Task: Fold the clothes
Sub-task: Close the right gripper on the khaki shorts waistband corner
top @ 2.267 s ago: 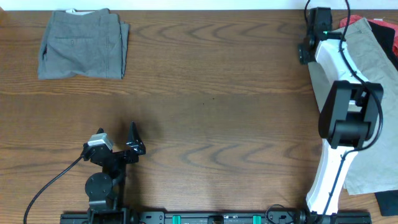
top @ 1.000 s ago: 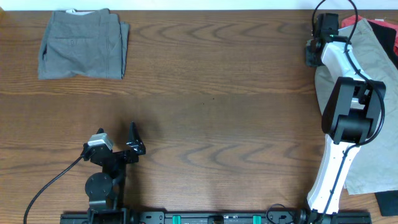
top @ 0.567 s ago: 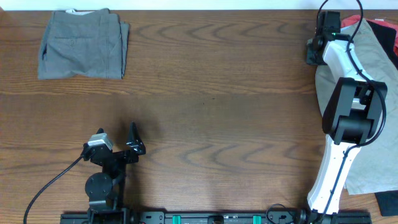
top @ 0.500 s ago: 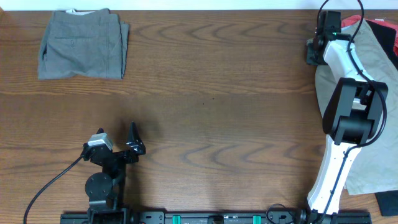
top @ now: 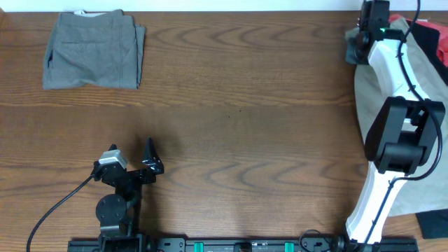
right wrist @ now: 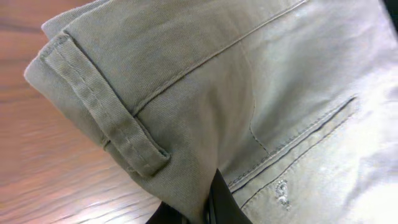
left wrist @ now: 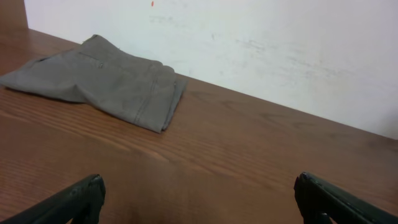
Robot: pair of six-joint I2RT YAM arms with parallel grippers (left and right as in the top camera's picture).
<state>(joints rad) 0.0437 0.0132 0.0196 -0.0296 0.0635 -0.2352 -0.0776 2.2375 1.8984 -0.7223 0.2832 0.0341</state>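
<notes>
The pale khaki clothes lie spread at the table's right edge, partly under my right arm. My right gripper is at the garment's far left corner, shut on a fold of cloth. In the right wrist view the waistband, a belt loop and a pocket seam of the clothes fill the frame, and the cloth is pinched between the dark fingers at the bottom edge. My left gripper rests near the front left, open wide with nothing between its fingers.
Darker grey folded shorts lie at the far left corner, also seen as grey shorts before a white wall. Red and dark garments sit at the far right. A dark item shows at the front right edge.
My right gripper has shifted a little farther back and right along the khaki garment's corner and closed on the cloth. The left arm has not moved.
</notes>
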